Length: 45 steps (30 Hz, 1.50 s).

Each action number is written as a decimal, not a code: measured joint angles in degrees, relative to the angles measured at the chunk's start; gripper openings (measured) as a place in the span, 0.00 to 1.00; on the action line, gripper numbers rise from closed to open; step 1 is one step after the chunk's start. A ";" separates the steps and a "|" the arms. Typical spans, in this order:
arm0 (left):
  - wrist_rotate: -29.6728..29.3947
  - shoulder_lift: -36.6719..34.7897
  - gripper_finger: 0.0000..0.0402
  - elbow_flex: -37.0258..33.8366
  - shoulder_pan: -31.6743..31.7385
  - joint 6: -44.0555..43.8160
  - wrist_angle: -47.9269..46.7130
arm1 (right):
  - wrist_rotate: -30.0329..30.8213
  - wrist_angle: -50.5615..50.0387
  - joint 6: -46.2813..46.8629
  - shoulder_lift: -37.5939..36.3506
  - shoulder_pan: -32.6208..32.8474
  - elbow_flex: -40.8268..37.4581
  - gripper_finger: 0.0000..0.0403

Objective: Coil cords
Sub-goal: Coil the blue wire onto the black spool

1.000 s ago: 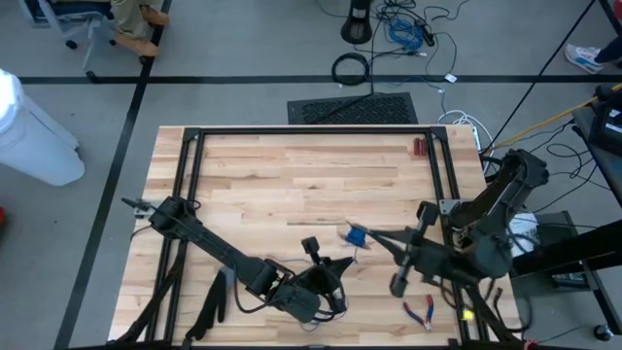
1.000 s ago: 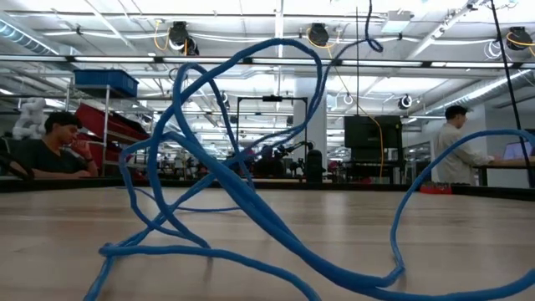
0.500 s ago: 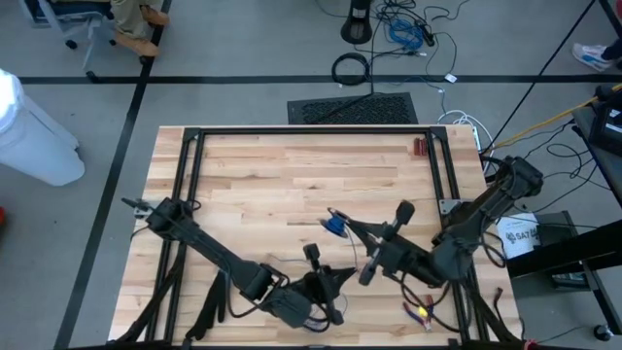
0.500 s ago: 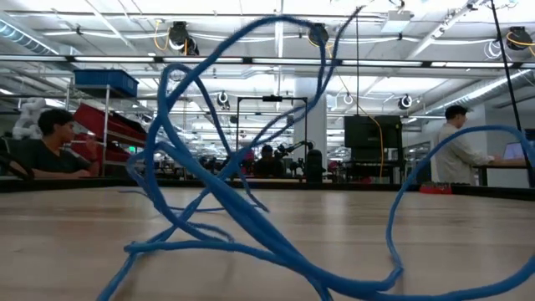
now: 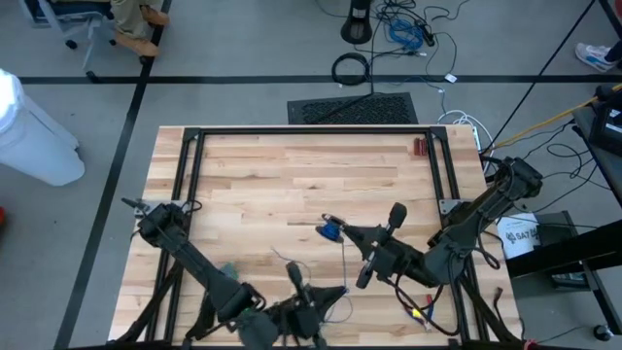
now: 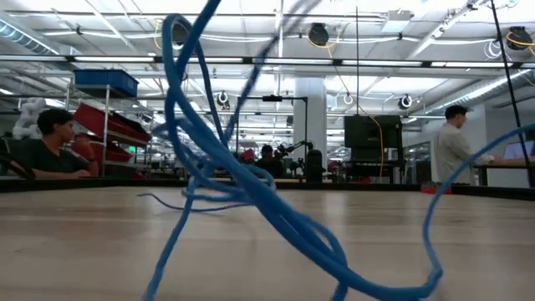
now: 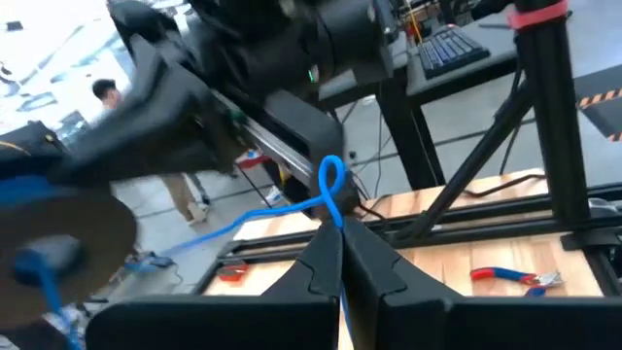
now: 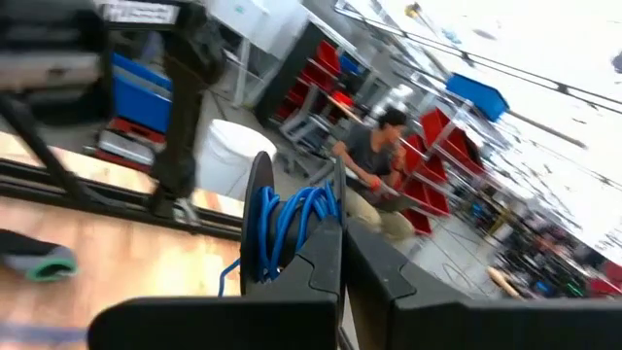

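Note:
The thin blue cord [image 6: 251,188] loops over the table near its front edge. Part of it is wound on a dark round disc [image 8: 259,219] held at my right gripper [image 5: 332,231], over the table's middle front. My right gripper [image 8: 338,238] is shut on that disc. My left gripper [image 5: 328,297] is raised over the table's near edge and is shut on the cord [image 7: 330,185]. A thin strand [image 5: 343,262] runs between the two grippers. My left gripper pinches one strand of the cord [image 7: 333,216] between its two fingertips. A small loop [image 7: 329,173] stands just beyond the tips, and the strand runs on toward my right arm, clear of the table there. My right gripper is shut on the rim of the dark disc, beside the wound blue turns [image 8: 303,209]. The coil is lifted clear of the table; the fingers hide where they meet it.
Red-handled pliers [image 5: 418,311] lie at the front right, near my right arm, and show in the left wrist view [image 7: 510,279]. A black frame [image 5: 311,131] runs round the table. People sit and stand in the room behind [image 6: 50,146].
My right gripper has carried the coil toward the table's left. My left gripper has drawn back toward the near edge with the cord. In the low view the loose loops have been pulled up and have shifted; fewer of them lie on the table.

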 joint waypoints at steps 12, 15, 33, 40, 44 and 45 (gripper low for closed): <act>-4.87 0.01 0.00 1.51 -1.47 2.82 -0.77 | -6.07 -3.48 6.57 0.00 -1.40 -0.02 0.00; -5.00 0.02 0.00 1.51 -0.97 2.73 -1.72 | -9.15 -3.18 6.96 0.00 -1.40 -0.02 0.00; -8.94 -2.96 0.00 1.48 0.19 2.76 -1.77 | -12.97 -8.01 11.39 0.20 -2.64 -0.04 0.00; -24.95 -4.40 0.00 1.46 -2.90 4.25 -8.71 | -14.51 -8.44 12.96 -0.26 -2.54 -0.04 0.00; -27.01 -4.74 0.00 1.48 -4.35 7.38 -8.91 | -17.30 -10.10 15.88 -1.80 -2.35 -0.04 0.00; -27.03 -4.74 0.00 1.48 -4.58 7.74 -8.95 | -18.67 -11.06 17.23 -2.28 -2.26 -0.04 0.00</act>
